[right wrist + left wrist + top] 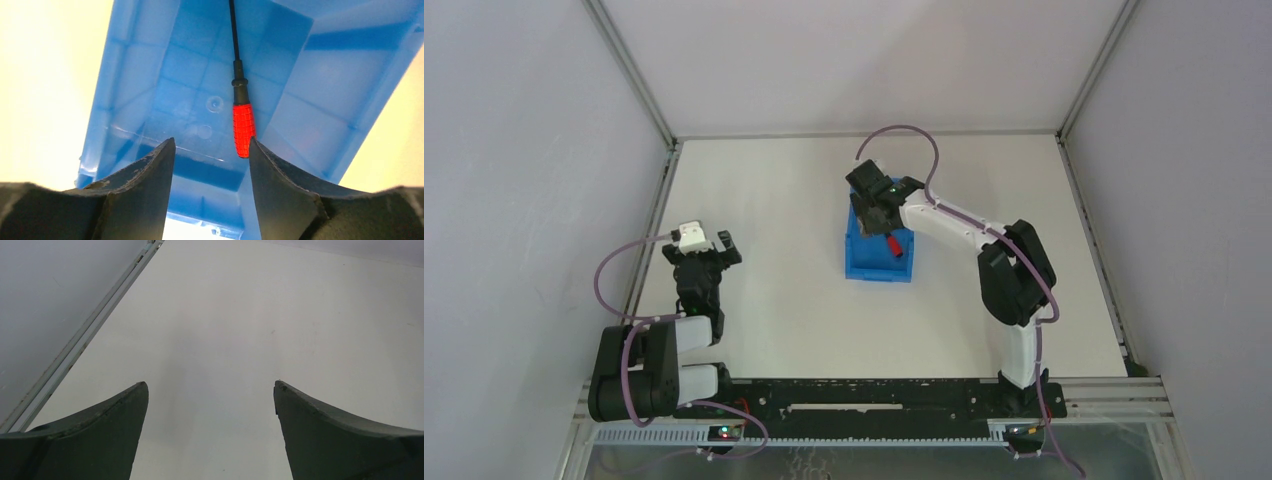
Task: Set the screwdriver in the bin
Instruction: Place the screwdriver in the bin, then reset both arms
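Note:
The blue bin (864,262) stands mid-table. The screwdriver (891,245), with a red handle and dark thin shaft, lies inside it. In the right wrist view the screwdriver (243,127) rests on the bin floor (185,75), its handle end beside the tip of my right finger, shaft pointing away. My right gripper (212,145) hovers over the bin, jaws apart, nothing held between them; it also shows in the top view (882,212). My left gripper (707,252) is open and empty over bare table at the left, as in its wrist view (211,385).
The white table is walled by grey panels with metal frame rails (652,225) along its left and right edges. A rail (75,347) runs at the left in the left wrist view. The arm bases sit on a black bar (864,395) at the near edge.

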Motion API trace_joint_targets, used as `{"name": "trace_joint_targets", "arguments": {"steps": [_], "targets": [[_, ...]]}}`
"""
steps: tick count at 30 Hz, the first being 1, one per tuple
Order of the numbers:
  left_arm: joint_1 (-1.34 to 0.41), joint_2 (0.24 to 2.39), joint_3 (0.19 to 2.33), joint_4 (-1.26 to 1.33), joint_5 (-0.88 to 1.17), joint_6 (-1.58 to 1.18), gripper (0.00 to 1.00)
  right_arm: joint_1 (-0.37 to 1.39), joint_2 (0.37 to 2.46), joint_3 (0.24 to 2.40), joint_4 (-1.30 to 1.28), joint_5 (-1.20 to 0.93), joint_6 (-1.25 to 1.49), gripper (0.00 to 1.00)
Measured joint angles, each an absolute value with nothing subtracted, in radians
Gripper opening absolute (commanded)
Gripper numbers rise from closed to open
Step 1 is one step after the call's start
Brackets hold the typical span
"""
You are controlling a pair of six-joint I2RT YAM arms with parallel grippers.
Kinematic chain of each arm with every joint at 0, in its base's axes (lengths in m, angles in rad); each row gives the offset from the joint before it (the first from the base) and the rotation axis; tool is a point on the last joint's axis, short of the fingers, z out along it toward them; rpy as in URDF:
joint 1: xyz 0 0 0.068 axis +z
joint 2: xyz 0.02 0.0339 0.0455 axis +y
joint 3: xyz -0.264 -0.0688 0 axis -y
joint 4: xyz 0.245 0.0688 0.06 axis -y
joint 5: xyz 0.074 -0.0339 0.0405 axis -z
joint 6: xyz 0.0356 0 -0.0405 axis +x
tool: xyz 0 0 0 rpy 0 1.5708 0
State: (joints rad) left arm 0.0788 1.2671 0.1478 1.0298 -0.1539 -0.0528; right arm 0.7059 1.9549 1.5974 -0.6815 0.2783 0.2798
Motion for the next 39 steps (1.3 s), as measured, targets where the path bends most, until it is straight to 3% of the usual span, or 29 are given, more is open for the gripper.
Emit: {"name": "trace_joint_targets", "arguments": {"steps": [2, 4, 5, 23, 39], "targets": [[0.079, 1.267, 0.148, 1.030, -0.154, -0.053, 1.00, 0.709, 1.948, 1.612, -0.688, 0.290, 0.290, 0.77], [0.079, 1.267, 0.148, 1.030, -0.154, -0.053, 1.00, 0.712, 1.934, 1.621, -0.699, 0.302, 0.297, 0.98], [0.079, 1.267, 0.148, 1.030, -0.154, -0.053, 1.00, 0.714, 1.924, 1.626, -0.707, 0.307, 0.301, 0.99], [0.079, 1.267, 0.148, 1.030, -0.154, -0.053, 1.00, 0.672, 1.732, 1.647, -0.804, 0.382, 0.303, 1.00], [0.079, 1.267, 0.148, 1.030, -0.154, -0.053, 1.00, 0.279, 1.443, 1.345, -0.810, 0.258, 0.233, 1.00]]}}
